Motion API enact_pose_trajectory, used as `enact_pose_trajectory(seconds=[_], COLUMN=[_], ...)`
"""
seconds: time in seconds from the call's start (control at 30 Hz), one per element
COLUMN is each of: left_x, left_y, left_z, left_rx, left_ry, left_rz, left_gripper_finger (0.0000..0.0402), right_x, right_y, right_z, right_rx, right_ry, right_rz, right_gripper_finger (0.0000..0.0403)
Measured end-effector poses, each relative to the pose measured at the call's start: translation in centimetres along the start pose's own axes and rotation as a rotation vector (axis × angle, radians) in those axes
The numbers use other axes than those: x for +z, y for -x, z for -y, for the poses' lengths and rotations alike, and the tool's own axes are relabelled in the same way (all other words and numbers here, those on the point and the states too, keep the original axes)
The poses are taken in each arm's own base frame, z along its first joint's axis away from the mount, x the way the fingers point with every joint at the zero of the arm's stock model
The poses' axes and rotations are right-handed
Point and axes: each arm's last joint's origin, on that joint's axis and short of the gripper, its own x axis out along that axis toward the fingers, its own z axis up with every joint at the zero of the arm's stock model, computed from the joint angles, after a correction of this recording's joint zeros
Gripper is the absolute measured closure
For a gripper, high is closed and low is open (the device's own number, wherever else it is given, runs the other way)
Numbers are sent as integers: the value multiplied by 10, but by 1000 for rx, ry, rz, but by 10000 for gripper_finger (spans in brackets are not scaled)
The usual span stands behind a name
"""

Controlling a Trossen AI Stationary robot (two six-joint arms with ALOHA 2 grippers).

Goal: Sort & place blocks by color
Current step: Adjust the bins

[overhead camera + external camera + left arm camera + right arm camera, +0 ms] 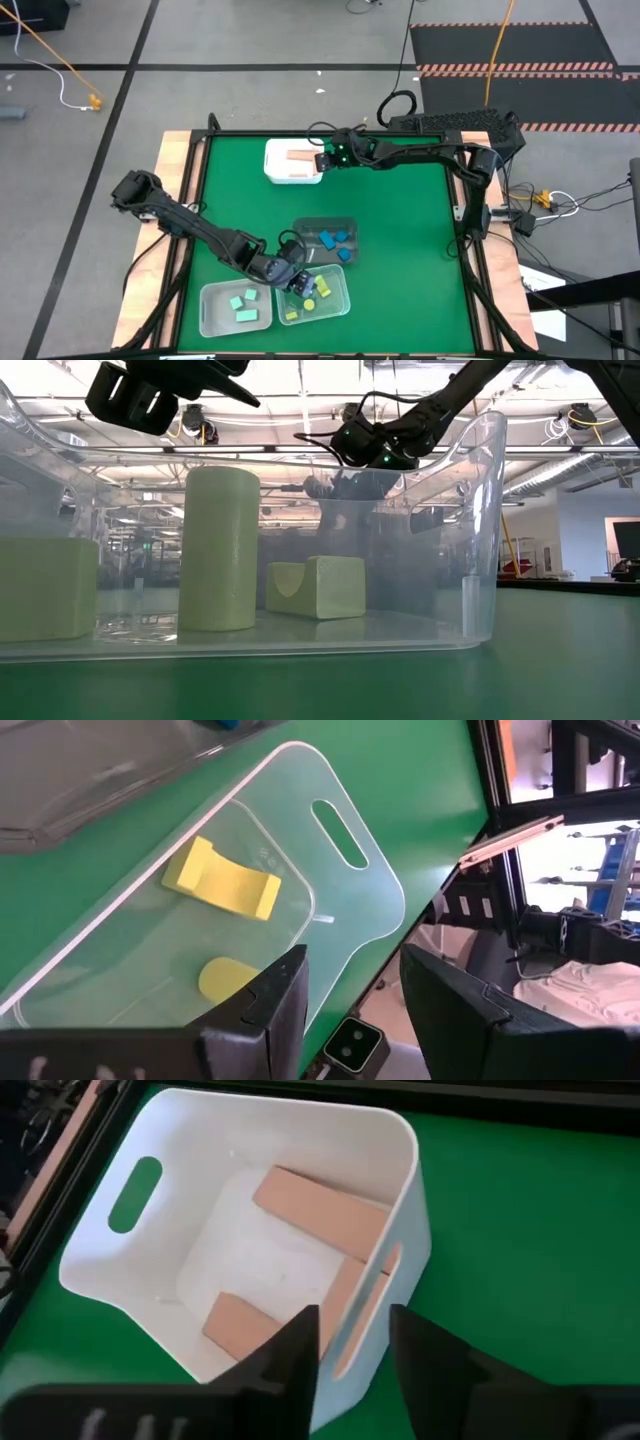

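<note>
My left gripper (352,975) hangs open and empty above the clear bin (372,880) near the table's near edge. In that bin lie the yellow blocks: an arched piece (220,880), a rectangular block and a cylinder (228,982), which stands upright (218,550) in the low view. My right gripper (352,1330) is open and empty above the right wall of the white bin (415,1200) at the far edge, where three tan blocks (320,1205) lie on the floor. Blue blocks (330,240) sit in a dark-tinted bin, mint green ones (243,305) in another clear bin.
The bins for blue (350,228), yellow (340,300) and mint green (208,312) crowd together at the table's near middle. The green mat (400,220) lies bare to the right and between the bin groups. A black frame (178,170) borders the mat.
</note>
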Motion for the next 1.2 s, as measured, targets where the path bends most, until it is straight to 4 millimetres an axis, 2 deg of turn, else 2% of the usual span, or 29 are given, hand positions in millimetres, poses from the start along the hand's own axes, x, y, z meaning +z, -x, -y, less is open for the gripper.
enact_pose_trajectory(seconds=[0.2,0.57,0.73,0.97,1.2], left_x=[1,1,1,-1,-1], left_y=[0,0,0,0,0], left_z=[0,0,0,0,0], left_rx=[1,3,3,2,1], left_ry=[-4,-6,-6,-9,-11], left_rz=[6,14,14,11,11], left_gripper_finger=[243,243,243,243,243], right_x=[1,-2,-10,-27,-22], right_y=[0,1,3,11,33], right_z=[1,-2,-5,2,3], right_rx=[-1,-37,-64,-250,-333], right_ry=[-3,-54,-35,14,41], right_rz=[3,32,-4,-82,-69], right_gripper_finger=[340,384,389,390,390])
